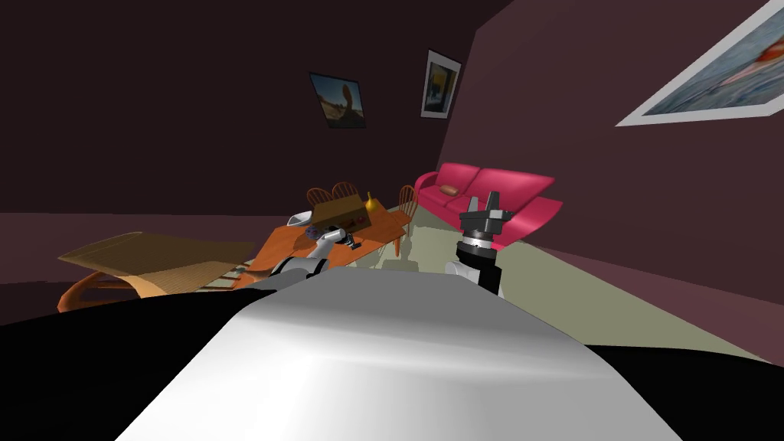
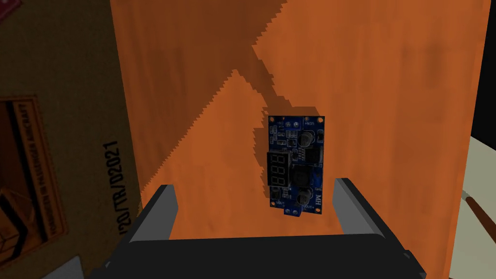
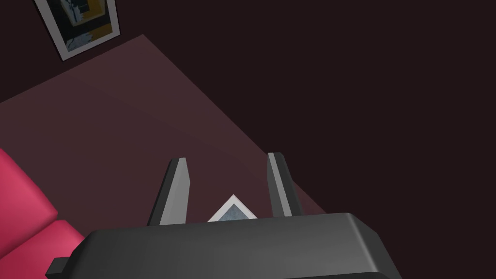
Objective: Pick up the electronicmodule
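**Head view.** The left gripper [image 1: 351,242] hangs low over the orange table [image 1: 387,228], just beside the cardboard box [image 1: 341,210] standing on it. The right gripper [image 1: 484,205] is raised clear of the table, in front of the pink sofa [image 1: 498,187].

**Left wrist view.** The fingers [image 2: 160,213] are spread wide and hold nothing. The electronicmodule [image 2: 295,164], a blue circuit board with a dark digit display, lies flat on the bare tabletop between the box and the tabletop's open edge. It sits between the two blades, nearer one than the other.

**Right wrist view.** The right fingers [image 3: 178,189] are spread and empty.

**Procedure (judgement).** The step in hand is the final approach.
1. Shift the left hand sideways until the board is centred between the blades.
2. Descend until the tips almost meet the tabletop, because the board is thin.
3. Close slowly on the long edges. An off-centre closure would probably push the board aside.
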`<state>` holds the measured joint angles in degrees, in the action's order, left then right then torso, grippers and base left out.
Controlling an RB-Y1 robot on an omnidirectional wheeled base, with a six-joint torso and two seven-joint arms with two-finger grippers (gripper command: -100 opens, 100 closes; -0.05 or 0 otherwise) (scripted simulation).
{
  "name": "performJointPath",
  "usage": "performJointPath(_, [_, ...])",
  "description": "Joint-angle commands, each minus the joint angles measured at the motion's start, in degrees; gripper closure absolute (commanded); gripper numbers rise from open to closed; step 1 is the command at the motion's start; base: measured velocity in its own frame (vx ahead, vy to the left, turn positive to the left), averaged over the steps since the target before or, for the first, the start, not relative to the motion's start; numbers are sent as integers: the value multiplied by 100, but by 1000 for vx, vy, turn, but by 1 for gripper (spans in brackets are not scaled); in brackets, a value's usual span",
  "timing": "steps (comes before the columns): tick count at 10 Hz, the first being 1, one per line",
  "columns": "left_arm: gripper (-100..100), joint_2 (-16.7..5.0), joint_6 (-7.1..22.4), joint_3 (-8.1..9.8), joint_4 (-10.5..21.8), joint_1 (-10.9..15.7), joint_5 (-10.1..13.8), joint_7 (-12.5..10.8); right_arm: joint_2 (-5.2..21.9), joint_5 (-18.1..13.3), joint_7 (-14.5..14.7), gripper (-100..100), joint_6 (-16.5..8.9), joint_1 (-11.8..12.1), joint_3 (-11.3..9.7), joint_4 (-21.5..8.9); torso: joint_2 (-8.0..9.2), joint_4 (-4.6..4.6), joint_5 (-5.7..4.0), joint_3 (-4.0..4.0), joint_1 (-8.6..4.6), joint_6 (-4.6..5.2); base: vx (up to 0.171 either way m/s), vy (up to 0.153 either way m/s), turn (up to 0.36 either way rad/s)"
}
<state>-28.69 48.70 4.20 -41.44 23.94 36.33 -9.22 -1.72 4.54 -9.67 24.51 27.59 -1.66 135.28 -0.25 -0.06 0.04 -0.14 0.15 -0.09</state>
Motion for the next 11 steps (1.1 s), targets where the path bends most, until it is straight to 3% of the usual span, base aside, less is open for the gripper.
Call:
performJointPath(1, [-100, -7, 35, -8, 286, 99, 82, 73, 0, 0, 0, 0, 0, 0, 0, 0, 0, 0, 0, 0, 0, 0, 31, 39, -62])
performJointPath(2, [-100, -3, 185, -48, 490, 148, 120, 42, 0, 0, 0, 0, 0, 0, 0, 0, 2, 0, 0, 1, -2, -2, 35, 38, -96])
performJointPath(3, [-100, -3, 185, -48, 420, 148, 120, 42, 0, 0, 0, 0, 0, 0, 0, 0, 2, 0, 0, 1, -2, -1, 28, 37, -53])
performJointPath(6, [-100, 6, 436, -123, 881, 221, 179, -15, 0, 0, 0, 0, 0, 0, 0, 0, 4, 1, -2, 2, -7, -1, 30, 30, -81])
performJointPath(10, [-100, 10, 673, -206, 1229, 275, 232, -76, 0, 0, 0, 0, 0, 0, 0, 0, -1, -1, 0, -1, 0, -2, 38, 44, -64])
performJointPath(11, [-100, 12, 580, -186, 1263, 311, 236, -20, 0, 0, 0, 0, 0, 0, 0, 0, 0, 0, 0, 0, 2, -2, 16, 26, -15])
